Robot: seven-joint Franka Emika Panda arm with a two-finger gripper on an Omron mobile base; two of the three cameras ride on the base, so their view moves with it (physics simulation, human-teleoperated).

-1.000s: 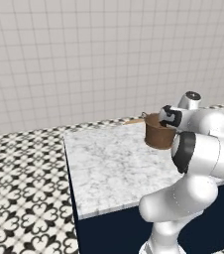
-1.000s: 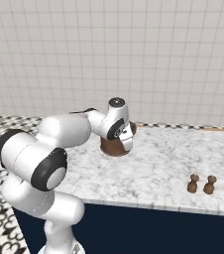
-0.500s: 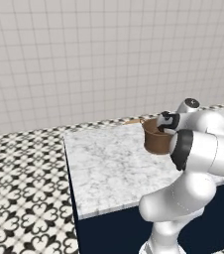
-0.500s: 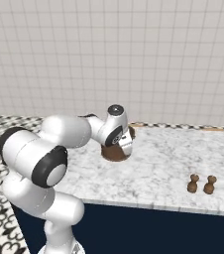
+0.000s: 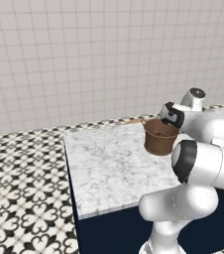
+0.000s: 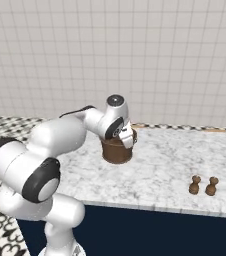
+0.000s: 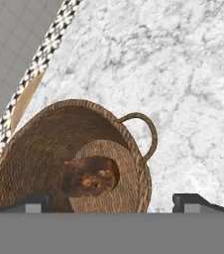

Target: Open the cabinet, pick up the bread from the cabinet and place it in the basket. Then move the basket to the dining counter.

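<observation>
Just above the basket's rim we hold our hand (image 7: pixel 112 201) with its two tips spread wide and nothing between them, one tip at the basket's edge and the other over bare marble. Below it, the basket (image 7: pixel 44 149) stands upright on the tabletop (image 7: pixel 183 74), its loop handle (image 7: pixel 146 131) pointing to about 2 o'clock in the hand view. The bread (image 7: pixel 90 176) lies on the woven bottom, slightly toward 5 o'clock of the basket's middle.

From the right base view, the basket (image 6: pixel 117 151) sits well in from the near edge of the dining counter (image 6: pixel 170 165), and two small brown shakers (image 6: pixel 203 185) stand apart at its 4 o'clock.

We judge the task almost finished: bread in the basket, basket on the marble island, grip let go. What remains, as we read it, is lifting our hand clear without nudging the rim.
</observation>
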